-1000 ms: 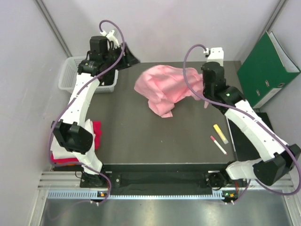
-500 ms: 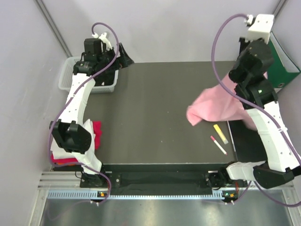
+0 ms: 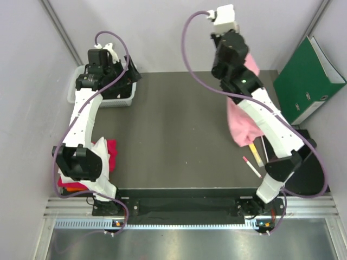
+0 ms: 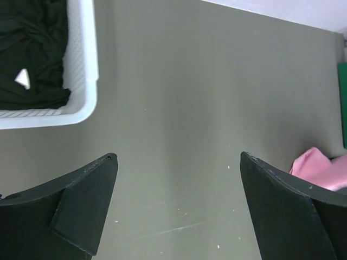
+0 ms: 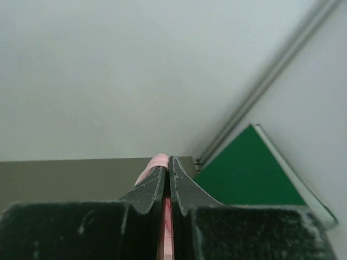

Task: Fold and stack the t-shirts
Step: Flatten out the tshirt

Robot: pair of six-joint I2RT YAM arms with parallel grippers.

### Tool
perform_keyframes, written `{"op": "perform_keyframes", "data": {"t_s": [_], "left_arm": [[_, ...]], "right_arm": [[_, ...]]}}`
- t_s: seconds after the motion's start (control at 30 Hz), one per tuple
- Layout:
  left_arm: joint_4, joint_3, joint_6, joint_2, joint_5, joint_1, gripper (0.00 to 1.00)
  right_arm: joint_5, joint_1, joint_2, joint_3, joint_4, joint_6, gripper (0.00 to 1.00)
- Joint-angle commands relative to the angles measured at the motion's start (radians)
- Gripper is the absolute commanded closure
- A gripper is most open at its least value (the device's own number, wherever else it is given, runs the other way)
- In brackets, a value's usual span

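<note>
My right gripper [image 3: 246, 57] is raised high over the table's far right and shut on the light pink t-shirt [image 3: 241, 120], which hangs down from it. In the right wrist view the jaws [image 5: 169, 160] pinch a fold of pink cloth [image 5: 158, 161]. By the far left corner my left gripper [image 3: 132, 74] stands open and holds nothing; its view shows wide-apart jaws [image 4: 178, 157] over bare table. A black t-shirt [image 4: 32, 54] lies in the white basket [image 4: 87, 59]. Folded white and magenta-red t-shirts [image 3: 108, 150] are piled on the table's near left.
A yellow marker [image 3: 255, 154] and a pink marker [image 3: 251, 166] lie on the table's near right, below the hanging shirt. A green binder [image 3: 309, 76] leans at the far right. The basket [image 3: 76, 89] sits at the far left corner.
The right arm lifted the pink shirt off the table, swung right, then up and back toward the middle. The left gripper let go, opened wide and drew back toward the basket.
</note>
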Motion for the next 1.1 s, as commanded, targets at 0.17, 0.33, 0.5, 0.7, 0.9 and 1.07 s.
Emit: {"op": "perform_keyframes", "data": {"t_s": [0.17, 0.33, 0.5, 0.7, 0.9, 1.07], "left_arm": [[-0.016, -0.003, 0.006, -0.075, -0.095, 0.053, 0.01], [-0.053, -0.006, -0.012, -0.075, -0.199, 0.096, 0.01], [-0.087, -0.026, -0.006, -0.068, -0.234, 0.124, 0.01], [-0.021, -0.136, -0.026, -0.065, -0.046, 0.124, 0.02], [0.05, -0.264, -0.008, -0.059, 0.074, 0.015, 0.02], [0.025, -0.272, 0.019, 0.01, 0.073, -0.066, 0.02]], "right_arm": [[-0.357, 0.197, 0.242, 0.151, -0.169, 0.296, 1.0], [-0.592, 0.349, 0.331, 0.154, -0.202, 0.377, 0.98], [-0.76, 0.418, 0.325, 0.096, -0.241, 0.472, 0.0], [-0.484, 0.298, 0.145, -0.121, -0.217, 0.561, 0.0], [-0.615, -0.033, 0.078, -0.267, -0.341, 0.756, 0.0], [-0.751, -0.241, 0.101, -0.39, -0.387, 0.922, 0.12]]}}
